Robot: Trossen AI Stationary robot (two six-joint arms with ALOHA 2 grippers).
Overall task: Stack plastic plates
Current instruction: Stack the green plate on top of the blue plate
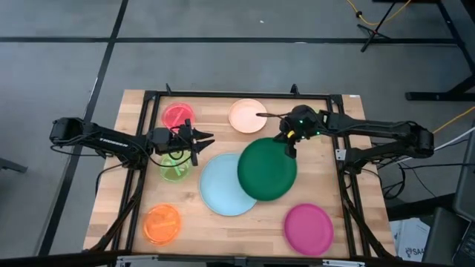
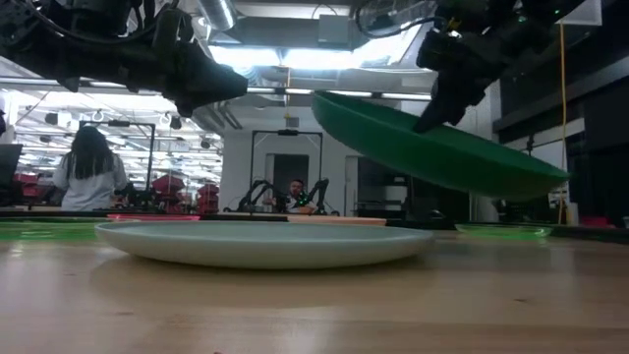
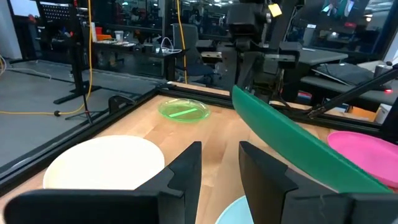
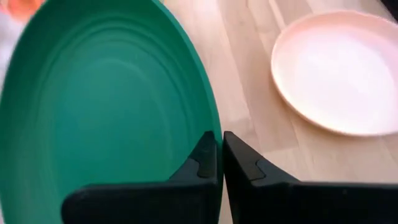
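My right gripper [image 1: 288, 148] [image 4: 217, 140] is shut on the large dark green plate [image 1: 267, 170] [image 2: 442, 147], which hangs tilted in the air, partly over the large light blue plate [image 1: 225, 187] [image 2: 265, 241] lying flat on the table. My left gripper [image 1: 200, 139] [image 3: 221, 168] hovers open and touches nothing, between the red plate [image 1: 178, 115] and a lime green plate [image 1: 174, 167]. Also flat on the table are the peach plate [image 1: 247, 115] [image 4: 339, 71], the orange plate [image 1: 162, 224] and the magenta plate [image 1: 308, 228]. A second lime green plate [image 3: 183, 111] shows in the left wrist view. My right gripper pinches the dark green plate's rim [image 4: 214, 121] on its far side, one finger on the inner face and one on the outer. The fingers come from above, slanting down. The plate is lifted clear and tilted, its free side lower [image 2: 531, 182].
A black metal frame [image 1: 148, 96] runs around the wooden table. The right arm [image 1: 371, 132] reaches in from the right edge, the left arm [image 1: 104, 137] from the left. Bare wood lies between the orange and magenta plates [image 1: 237, 233]. People stand in the room behind [image 2: 88, 172].
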